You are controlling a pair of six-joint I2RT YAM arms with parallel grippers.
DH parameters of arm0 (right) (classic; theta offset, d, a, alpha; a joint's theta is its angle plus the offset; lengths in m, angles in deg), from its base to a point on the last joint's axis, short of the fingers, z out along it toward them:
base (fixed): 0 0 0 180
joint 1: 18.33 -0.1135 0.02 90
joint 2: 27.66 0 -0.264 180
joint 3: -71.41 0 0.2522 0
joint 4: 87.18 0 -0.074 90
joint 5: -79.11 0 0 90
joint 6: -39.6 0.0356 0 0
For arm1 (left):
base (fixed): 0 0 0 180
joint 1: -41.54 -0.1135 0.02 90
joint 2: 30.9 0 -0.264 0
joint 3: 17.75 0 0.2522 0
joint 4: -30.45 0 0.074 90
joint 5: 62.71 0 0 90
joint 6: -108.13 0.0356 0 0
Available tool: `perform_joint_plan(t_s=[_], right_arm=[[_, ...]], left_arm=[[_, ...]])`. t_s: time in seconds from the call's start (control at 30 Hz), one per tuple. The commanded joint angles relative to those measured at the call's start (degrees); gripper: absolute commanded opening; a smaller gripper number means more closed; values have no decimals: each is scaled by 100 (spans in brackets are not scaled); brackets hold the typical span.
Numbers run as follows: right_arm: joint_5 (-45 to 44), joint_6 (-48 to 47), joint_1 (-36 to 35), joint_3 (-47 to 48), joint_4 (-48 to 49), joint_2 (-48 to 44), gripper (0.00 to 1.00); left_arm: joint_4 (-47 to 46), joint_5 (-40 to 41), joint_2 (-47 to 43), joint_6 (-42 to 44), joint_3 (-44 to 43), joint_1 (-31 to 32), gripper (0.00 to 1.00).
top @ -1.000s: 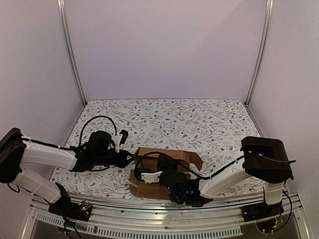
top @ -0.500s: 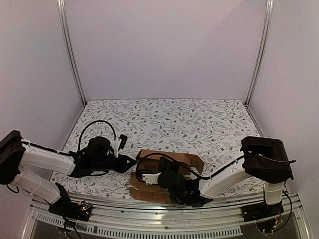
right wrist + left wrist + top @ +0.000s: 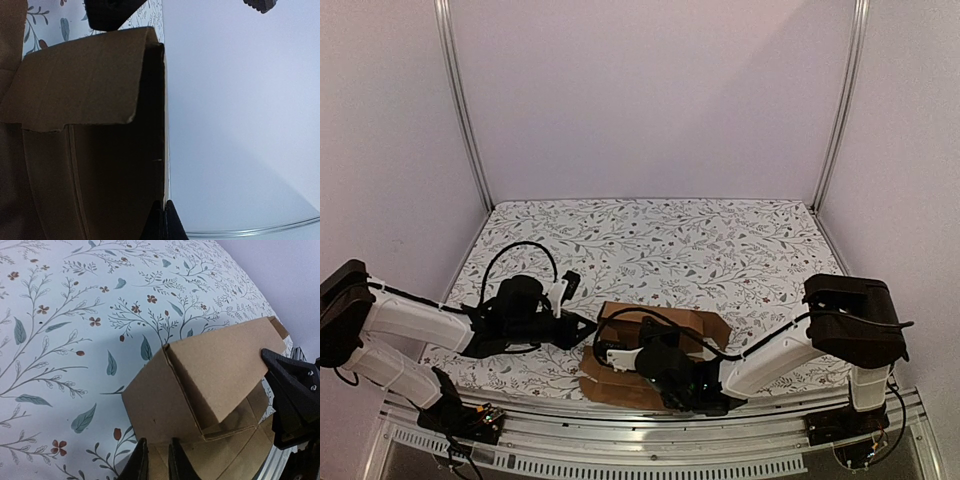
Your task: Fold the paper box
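The right gripper (image 3: 162, 212), at the bottom middle of its wrist view, has its fingers drawn together on the thin edge of a standing wall of the paper box (image 3: 90, 85), which looks pinched there. The left gripper (image 3: 157, 446), at the bottom centre of its own view, shows only a sliver of gap, with its tips at the lower edge of the box's end panel. Whether cardboard is caught in that gap I cannot tell. The box sits half-raised at the lower centre of the top view on the floral cloth (image 3: 60, 315), with walls up and one flap leaning over the cavity. I judge the step in hand to be closing an end. The next move calls for steadying the wall while the loose flap is pressed in without buckling its crease.
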Motion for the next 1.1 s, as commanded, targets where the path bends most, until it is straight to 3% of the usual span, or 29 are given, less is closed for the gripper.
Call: perform_joint_plan(t_s=[0.0,0.63,1.07], right_arm=[[-2,169,-55,-63,-151,-58,0],[-19,301,-50,-45,-289,-73,0],[-8,370,-48,-16,-380,-111,0]], left_arm=[[-92,-85,67,133,-14,112,14],[-88,-21,308,250,-281,339,16],[-252,50,634,258,-437,419,26]])
